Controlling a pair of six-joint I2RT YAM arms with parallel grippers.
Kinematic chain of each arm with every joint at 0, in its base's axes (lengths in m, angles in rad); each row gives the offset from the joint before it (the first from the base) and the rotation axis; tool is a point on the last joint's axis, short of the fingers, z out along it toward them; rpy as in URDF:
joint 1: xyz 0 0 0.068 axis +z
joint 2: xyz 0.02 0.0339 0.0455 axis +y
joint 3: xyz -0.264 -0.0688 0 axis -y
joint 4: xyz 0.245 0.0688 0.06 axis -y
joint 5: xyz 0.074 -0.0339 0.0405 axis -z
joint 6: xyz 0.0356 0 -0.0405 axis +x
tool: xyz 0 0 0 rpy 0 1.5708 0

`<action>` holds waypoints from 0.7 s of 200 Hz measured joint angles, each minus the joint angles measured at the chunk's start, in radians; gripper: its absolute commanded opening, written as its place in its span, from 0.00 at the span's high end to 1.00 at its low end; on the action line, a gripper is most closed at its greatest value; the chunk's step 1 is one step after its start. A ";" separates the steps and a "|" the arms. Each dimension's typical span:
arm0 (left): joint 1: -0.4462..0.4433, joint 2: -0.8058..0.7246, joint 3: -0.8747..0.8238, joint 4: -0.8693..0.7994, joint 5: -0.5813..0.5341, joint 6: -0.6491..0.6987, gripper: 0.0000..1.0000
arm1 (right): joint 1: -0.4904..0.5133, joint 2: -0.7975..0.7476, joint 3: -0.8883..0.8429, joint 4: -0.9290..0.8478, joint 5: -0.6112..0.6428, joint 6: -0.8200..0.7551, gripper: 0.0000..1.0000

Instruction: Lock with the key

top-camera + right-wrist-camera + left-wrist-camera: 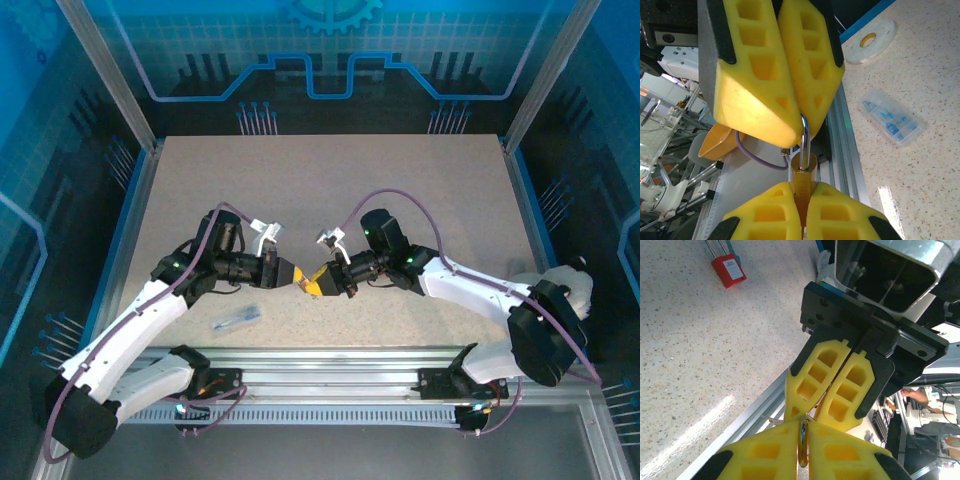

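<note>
Left gripper (799,125): closed on shackle (805,132)
Right gripper (802,192): clamping brass padlock (802,170) body
Clear box (238,318): near left

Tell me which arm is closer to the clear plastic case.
Left. The left arm lies just left of the clear plastic case; the right arm is well off to its right.

Open far tabletop (330,190); clear plastic box (238,319) by front rail (330,360).
</note>
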 measured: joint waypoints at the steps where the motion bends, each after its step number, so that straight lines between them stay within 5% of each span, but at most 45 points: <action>1: 0.000 0.000 0.000 0.000 0.000 0.000 0.94 | 0.000 0.000 0.000 0.000 -0.001 0.002 1.00; 140: -0.010 -0.065 0.012 -0.007 0.011 0.016 1.00 | -0.003 0.002 -0.026 0.180 -0.119 0.166 1.00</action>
